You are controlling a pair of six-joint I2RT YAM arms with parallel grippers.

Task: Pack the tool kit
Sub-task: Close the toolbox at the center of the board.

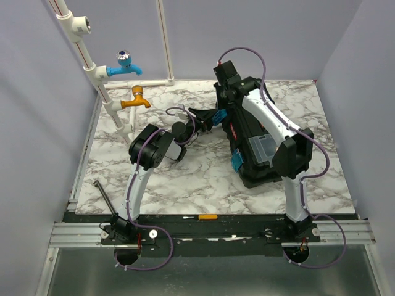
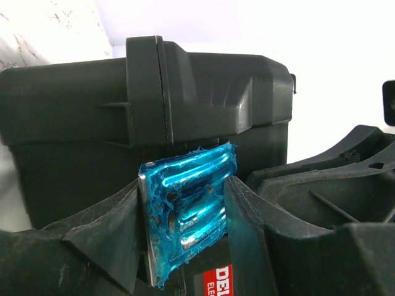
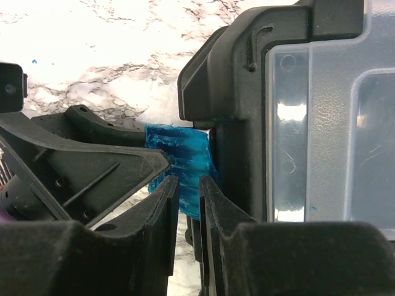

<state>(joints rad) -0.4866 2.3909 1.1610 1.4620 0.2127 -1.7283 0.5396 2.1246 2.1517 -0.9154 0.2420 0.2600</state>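
The toolbox (image 1: 256,176) is matte black moulded plastic, stepped and ribbed. It stands right of centre on the grey-veined, marble-look table (image 1: 185,179), with its long side running away from the arms. A clear, faintly pebbled lid (image 3: 321,123) covers one top compartment.

On the box's left side sits a teal latch (image 2: 188,216). It is glossy and ridged, ragged at the edges, with a bright strip down one side. A second one, the near latch (image 1: 236,161), sits closer to the arms on the same side.

The left gripper (image 2: 182,182) meets the box from the left. Its fingers (image 2: 105,240) are black scuffed wedges standing about half apart, one on each side of the latch. Each touches an edge, so the latch is clamped between them.

The right gripper (image 3: 189,182) hangs over the box's far end and down its left side, just beside the left one. Its blunt black fingers (image 3: 219,234) leave only a narrow slit, and the latch's lower edge shows in it — whether they pinch it I cannot tell.

A slim screwdriver (image 1: 203,217) with an orange handle lies on the black rail at the table's near edge, well apart from both grippers. At the far left, blue and orange taps (image 1: 126,65) stick out from white pipes.
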